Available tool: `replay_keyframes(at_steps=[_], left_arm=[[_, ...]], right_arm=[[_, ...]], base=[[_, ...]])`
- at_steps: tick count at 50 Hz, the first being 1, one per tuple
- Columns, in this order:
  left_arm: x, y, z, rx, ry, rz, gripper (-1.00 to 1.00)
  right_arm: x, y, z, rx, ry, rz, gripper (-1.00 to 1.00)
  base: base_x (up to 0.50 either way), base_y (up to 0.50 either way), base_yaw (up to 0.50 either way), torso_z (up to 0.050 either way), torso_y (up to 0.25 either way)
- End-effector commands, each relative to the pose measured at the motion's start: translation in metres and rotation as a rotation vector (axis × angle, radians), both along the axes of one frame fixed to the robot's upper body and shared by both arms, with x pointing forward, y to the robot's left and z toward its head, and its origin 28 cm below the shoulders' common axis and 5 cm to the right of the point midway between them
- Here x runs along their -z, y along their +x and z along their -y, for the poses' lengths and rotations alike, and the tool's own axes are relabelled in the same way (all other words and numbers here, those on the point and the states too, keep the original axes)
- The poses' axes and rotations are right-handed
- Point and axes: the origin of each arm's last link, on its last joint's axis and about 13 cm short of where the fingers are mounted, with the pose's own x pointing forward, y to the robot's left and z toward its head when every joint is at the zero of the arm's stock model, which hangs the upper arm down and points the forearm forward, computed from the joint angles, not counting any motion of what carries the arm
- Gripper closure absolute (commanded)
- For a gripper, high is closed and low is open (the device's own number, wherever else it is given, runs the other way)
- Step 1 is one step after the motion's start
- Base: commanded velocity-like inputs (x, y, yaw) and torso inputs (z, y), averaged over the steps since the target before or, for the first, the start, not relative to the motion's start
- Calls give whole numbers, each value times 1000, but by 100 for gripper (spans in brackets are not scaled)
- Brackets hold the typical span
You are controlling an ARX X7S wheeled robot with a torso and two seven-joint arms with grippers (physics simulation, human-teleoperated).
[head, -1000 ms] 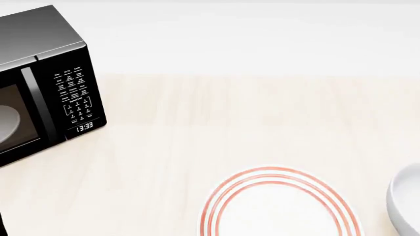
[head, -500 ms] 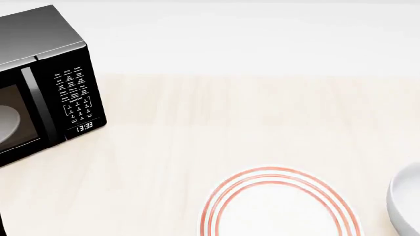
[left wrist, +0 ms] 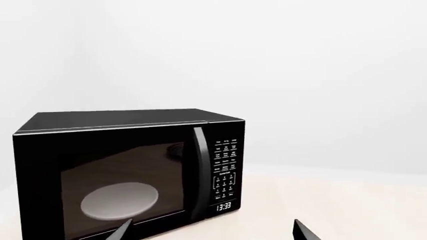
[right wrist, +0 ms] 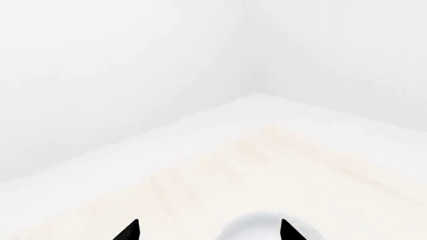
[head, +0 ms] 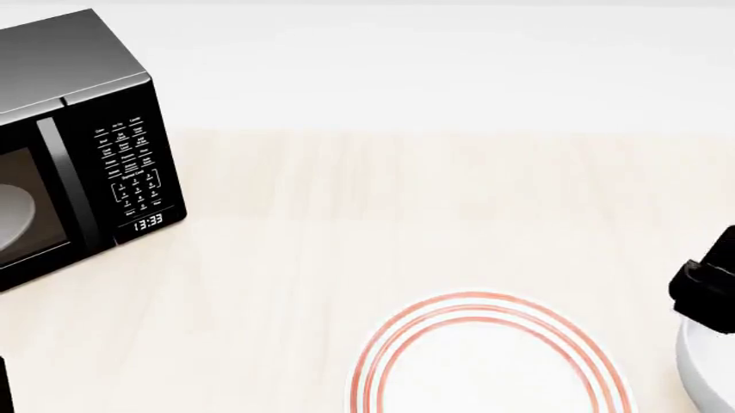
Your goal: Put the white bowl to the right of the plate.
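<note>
You have a pale matt wood-grain table [head: 344,206], a glossy black microwave [head: 81,146] with glass door, a smooth glazed plate [head: 488,366] and white bowl [head: 707,370].
</note>
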Motion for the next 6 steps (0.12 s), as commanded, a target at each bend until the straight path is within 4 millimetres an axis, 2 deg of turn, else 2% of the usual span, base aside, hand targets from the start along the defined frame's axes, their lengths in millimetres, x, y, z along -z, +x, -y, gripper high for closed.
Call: replay_keyframes(at_steps=[1, 6], left_arm=[[-3, -8, 4, 20, 4, 19, -100], [-3, -10, 7, 25, 8, 26, -100]], right_arm=[[30, -22, -43, -91, -82, 99, -100], [54, -27, -60, -142, -137, 86, -100]], base=[[0, 0, 0, 0, 0], [0, 0, 0, 0, 0]])
